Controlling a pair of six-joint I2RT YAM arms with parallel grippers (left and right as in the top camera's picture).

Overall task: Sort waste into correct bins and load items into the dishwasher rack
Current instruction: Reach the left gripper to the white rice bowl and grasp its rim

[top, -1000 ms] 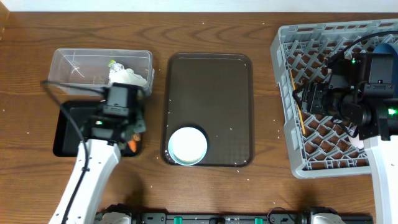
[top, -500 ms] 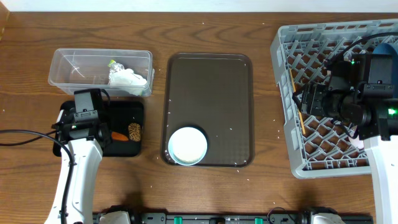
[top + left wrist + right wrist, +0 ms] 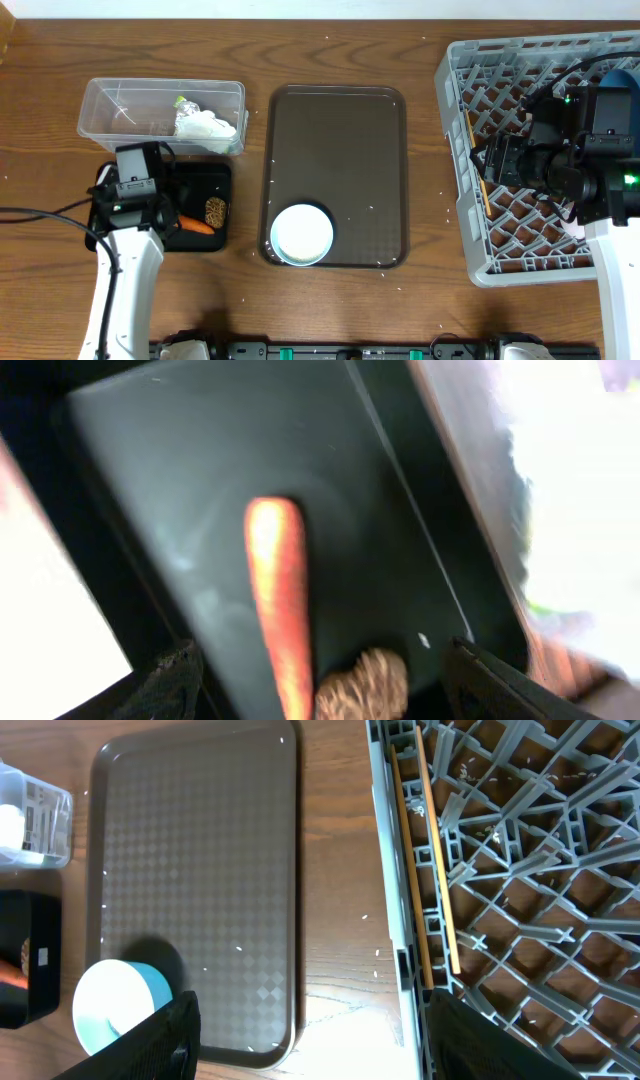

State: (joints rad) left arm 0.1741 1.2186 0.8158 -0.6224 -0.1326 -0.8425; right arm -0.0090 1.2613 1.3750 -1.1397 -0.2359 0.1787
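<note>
**Left arm swings aside, jaws spread over the black tray**

The left end effector [image 3: 163, 215] moves from beside the clear tub [image 3: 120, 100] to the left half of the black tray [image 3: 200, 185], and its jaws now stand wide apart. The orange carrot piece [image 3: 196, 226] and brown food lump [image 3: 215, 210], partly covered by the arm a second ago, lie exposed on the tray; the carrot shifts slightly rightward.

No text, number or brand can be read in any view. Left of the brown tray [image 3: 200, 870], the tub [image 3: 50, 800] shows a pale patch with fine dark lines like print, too small to make out. Also left of the brown tray, nearer its bottom corner, the black tray [image 3: 30, 920] bears a small white sticker [image 3: 41, 957], and its marks are blurred.
</note>
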